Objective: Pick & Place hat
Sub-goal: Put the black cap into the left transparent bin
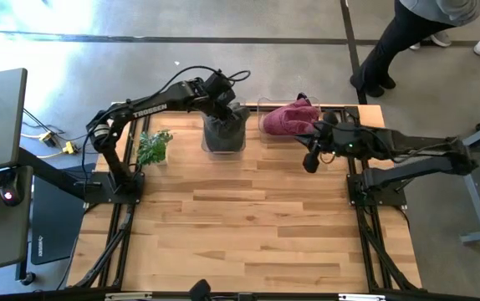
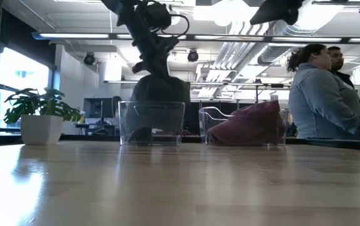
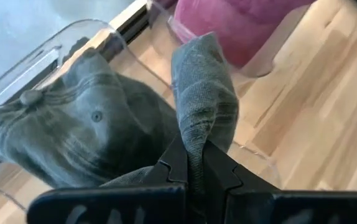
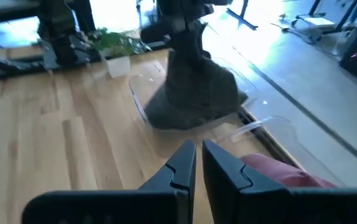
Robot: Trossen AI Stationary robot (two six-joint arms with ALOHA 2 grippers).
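A dark grey hat (image 3: 85, 134) hangs from my left gripper (image 3: 194, 163), which is shut on it above a clear bin (image 1: 223, 144) at the table's far middle. In the low view the hat (image 2: 158, 94) reaches down inside this bin (image 2: 152, 122). To its right, a maroon hat (image 1: 288, 117) lies in a second clear bin (image 2: 246, 129). My right gripper (image 1: 310, 160) hovers just in front of that bin, above the table. Its fingers (image 4: 197, 155) are nearly together with nothing between them. My left gripper pinches a folded strip of the hat's grey cloth (image 3: 202, 118), which looks like the brim, between its two fingers. The fingers come from above, slanting down to the right. The crown (image 3: 73, 143) hangs below the fingers, its lower part inside the bin.
A small potted plant (image 1: 153, 149) stands to the left of the bins. Two people (image 2: 327, 94) stand beyond the table's far right corner. The wooden tabletop (image 1: 248, 226) stretches bare from the bins to the near edge.
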